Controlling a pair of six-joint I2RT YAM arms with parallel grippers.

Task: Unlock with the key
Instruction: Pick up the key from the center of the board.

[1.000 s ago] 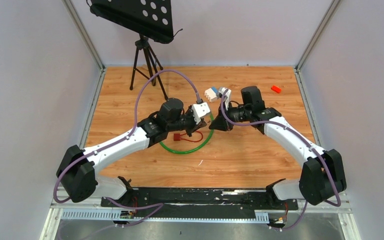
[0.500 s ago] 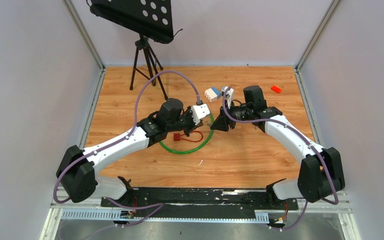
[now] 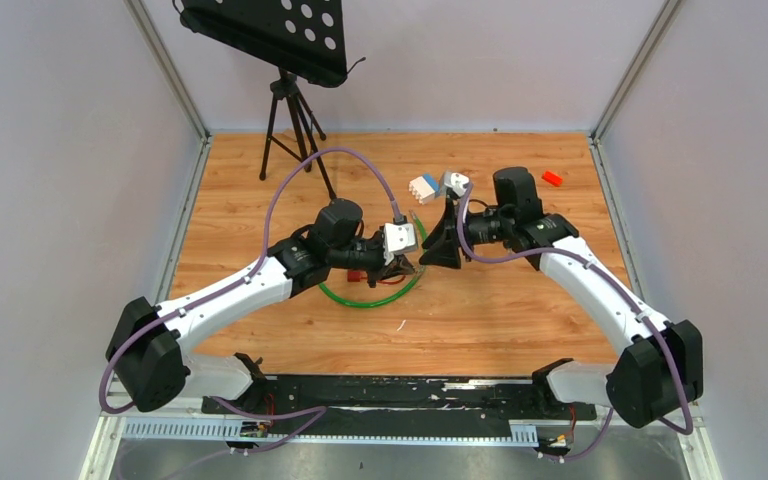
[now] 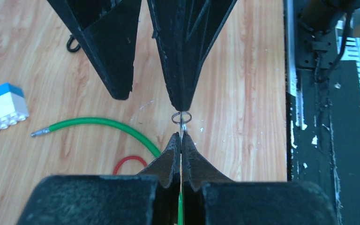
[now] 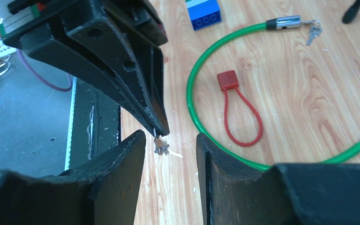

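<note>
Left gripper (image 4: 181,137) clamps the small silver ringed key (image 4: 182,118).
My right gripper (image 5: 168,137) gapes facing it; wooden tabletop (image 3: 480,320) lies open nearer.

- The top external view looks down from above and behind the arm bases (image 3: 400,395), taking in the whole tabletop (image 3: 500,310).
- The left wrist view sits close behind the left hand (image 4: 181,137), facing the right hand (image 4: 151,101).
- The right wrist view faces the opposite way, equally close.
- All three share the blue-and-white toy brick (image 3: 422,187) and the tabletop between the hands.
</note>
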